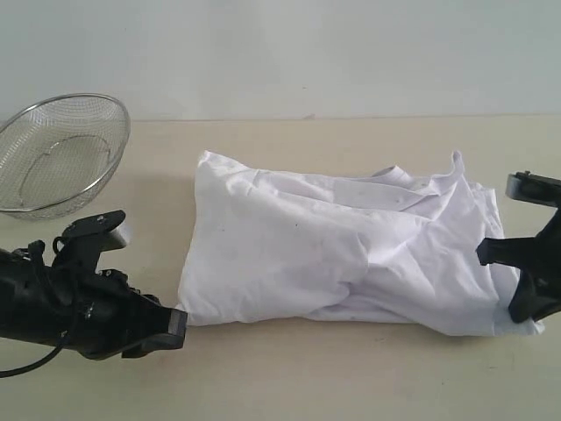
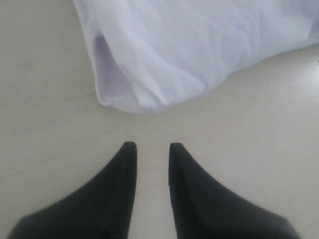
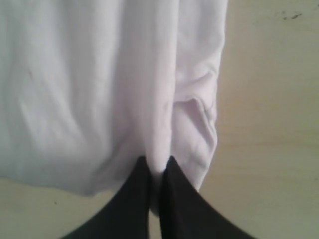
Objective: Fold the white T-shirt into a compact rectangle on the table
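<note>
White T-shirt (image 1: 333, 254): lies crumpled and partly folded on the table, between the two claws, plain side up with deep wrinkles.
Left claw (image 2: 152, 145): black, low over the tabletop, jaws set narrow with a slim gap and nothing between them.
Left fingertips (image 2: 127, 149): pointed at the shirt's nearest corner, which lies just ahead of them and apart from them, with bare tabletop in the gap.
Right claw (image 3: 157, 162): black, jaws pinched together on a raised fold of the shirt's edge.
Right fingertips (image 3: 142, 169): pressed against the cloth on either side of the fold; the rest of the shirt spreads away ahead of this claw.
Table (image 1: 351, 377): pale beige, matte, bare under the left claw and behind both claws.
Wire-mesh bowl (image 1: 57, 153): metal, sits beyond the left claw on its outer side, apart from the shirt.
</note>
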Robot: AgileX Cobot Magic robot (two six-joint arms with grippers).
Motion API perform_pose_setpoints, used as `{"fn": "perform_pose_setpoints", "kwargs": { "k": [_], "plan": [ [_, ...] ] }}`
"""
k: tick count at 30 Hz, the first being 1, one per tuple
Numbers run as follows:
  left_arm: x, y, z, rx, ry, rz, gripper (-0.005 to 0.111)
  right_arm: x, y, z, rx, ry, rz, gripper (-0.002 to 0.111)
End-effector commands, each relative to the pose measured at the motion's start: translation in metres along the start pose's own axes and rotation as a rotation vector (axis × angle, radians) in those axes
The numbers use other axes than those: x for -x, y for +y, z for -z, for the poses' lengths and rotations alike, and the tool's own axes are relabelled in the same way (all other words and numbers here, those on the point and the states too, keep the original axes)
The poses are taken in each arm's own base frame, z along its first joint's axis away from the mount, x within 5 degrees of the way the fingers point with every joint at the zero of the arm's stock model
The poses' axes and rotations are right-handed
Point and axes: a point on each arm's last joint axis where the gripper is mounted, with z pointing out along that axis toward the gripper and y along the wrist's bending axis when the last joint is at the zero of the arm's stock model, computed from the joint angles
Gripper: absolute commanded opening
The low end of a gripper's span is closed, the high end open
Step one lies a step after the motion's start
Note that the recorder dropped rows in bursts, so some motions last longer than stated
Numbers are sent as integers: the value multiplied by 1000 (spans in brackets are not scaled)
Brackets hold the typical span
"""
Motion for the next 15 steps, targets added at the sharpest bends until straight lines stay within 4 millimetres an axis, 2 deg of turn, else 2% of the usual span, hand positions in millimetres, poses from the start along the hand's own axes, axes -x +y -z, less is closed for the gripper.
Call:
{"fn": "perform_pose_setpoints", "kwargs": {
  "k": [1,4,15],
  "plan": [
    [1,-2,1,-4,-6,-10,22,-9,1,20,-38,-4,35,0],
    [0,-2,1,-7,1,-24,22,-12,1,27,-51,-9,44,0],
    [1,2,1,29,0,-53,22,-13,-9,27,-145,13,60,0]
  ]
}}
